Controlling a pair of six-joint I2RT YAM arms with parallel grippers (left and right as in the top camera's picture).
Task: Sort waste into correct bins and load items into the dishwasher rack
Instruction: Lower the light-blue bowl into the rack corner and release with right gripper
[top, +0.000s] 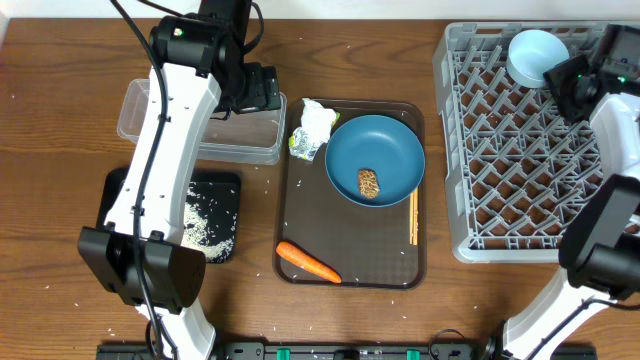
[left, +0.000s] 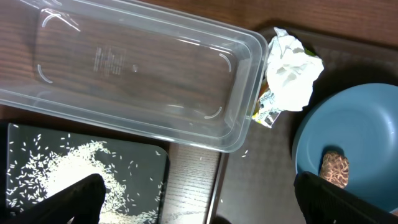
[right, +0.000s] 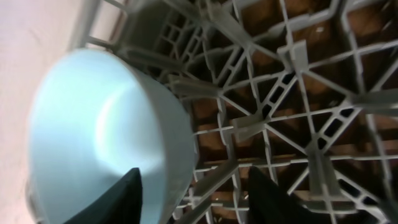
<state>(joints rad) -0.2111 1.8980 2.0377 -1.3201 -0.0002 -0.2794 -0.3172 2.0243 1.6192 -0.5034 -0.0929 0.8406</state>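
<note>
White bowl (right: 106, 124) cut off; right tool (right: 196, 180) spread astride it, left tool (left: 196, 180) spread.

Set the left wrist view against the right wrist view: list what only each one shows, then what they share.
Left wrist only: the clear rectangular plastic tub, the shallow black tray with scattered white rice grains, the crumpled white-yellow-green wrapper, and the dark-blue plate holding a brown food lump.
Right wrist only: the white bowl resting in the grey plastic lattice rack.
Shared: no task item, only the brown wooden table, seen through the rack on the right. Each view shows its own claw, left claw or right claw, tips spread.
</note>
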